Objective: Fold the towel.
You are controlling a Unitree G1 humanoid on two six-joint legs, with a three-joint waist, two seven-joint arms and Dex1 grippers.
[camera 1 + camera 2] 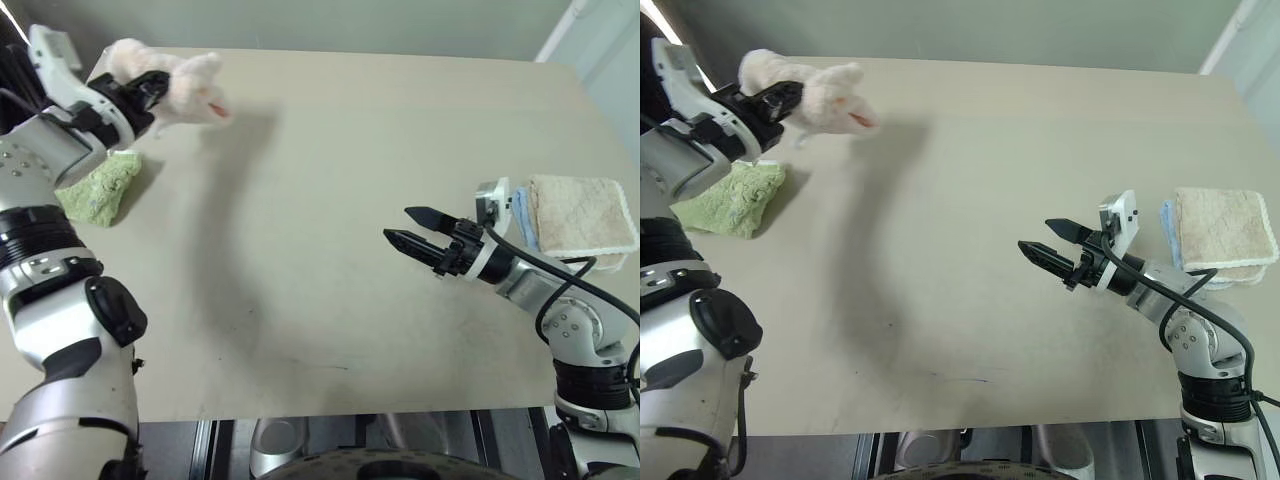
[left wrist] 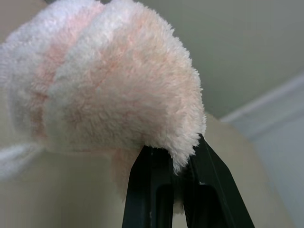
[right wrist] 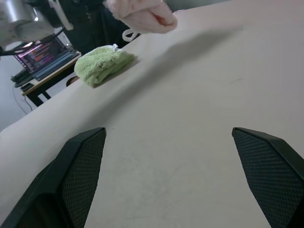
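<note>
The pale pink towel (image 1: 180,85) is bunched into a fluffy wad and hangs in the air over the far left of the table. My left gripper (image 1: 150,95) is shut on it, and its black fingers (image 2: 152,185) pinch the folded pile from below. The wad also shows as the towel (image 3: 142,14) in the right wrist view. My right gripper (image 1: 412,229) hovers low over the right side of the table, open, with nothing between its fingers and far from the towel.
A fluffy lime-green towel (image 1: 100,187) lies folded on the table's left edge, just under my left arm. A beige cloth (image 1: 580,212) on a light-blue one (image 1: 522,220) is stacked at the right edge. The tan table (image 1: 330,220) spreads between them.
</note>
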